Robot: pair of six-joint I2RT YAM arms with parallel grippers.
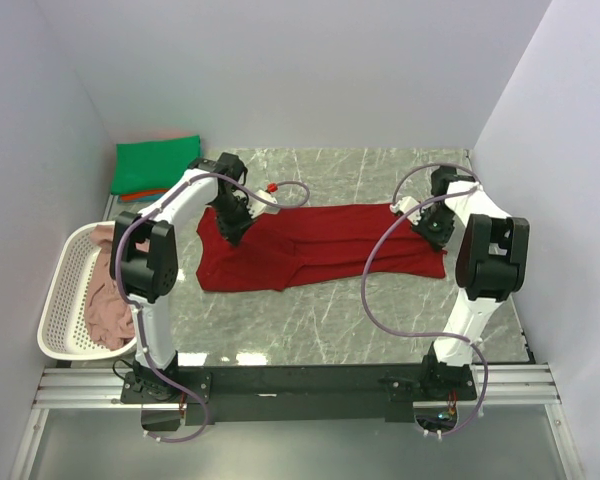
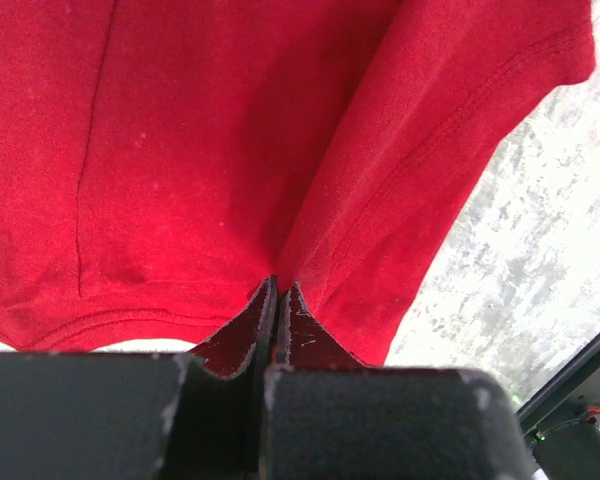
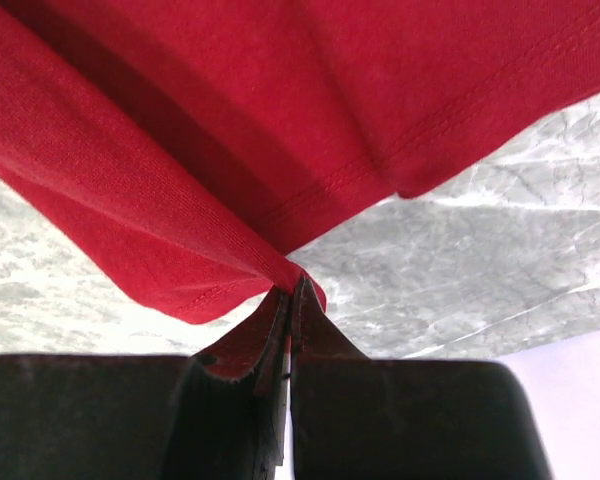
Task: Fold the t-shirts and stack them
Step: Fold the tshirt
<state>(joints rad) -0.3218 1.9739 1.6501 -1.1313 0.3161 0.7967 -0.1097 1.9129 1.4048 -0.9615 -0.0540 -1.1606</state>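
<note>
Left gripper (image 2: pixel 279 284), right gripper (image 3: pixel 292 284) clamped on dark red t-shirt (image 1: pixel 320 240), seemingly at shoulder and bottom hem.

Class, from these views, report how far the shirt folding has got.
Done: a folded green t-shirt sits on an orange-red one, back left. In hand: left gripper and right gripper pinch the dark red t-shirt lying on the table. Left: dusty pink cloth in the white plastic lattice basket.
</note>
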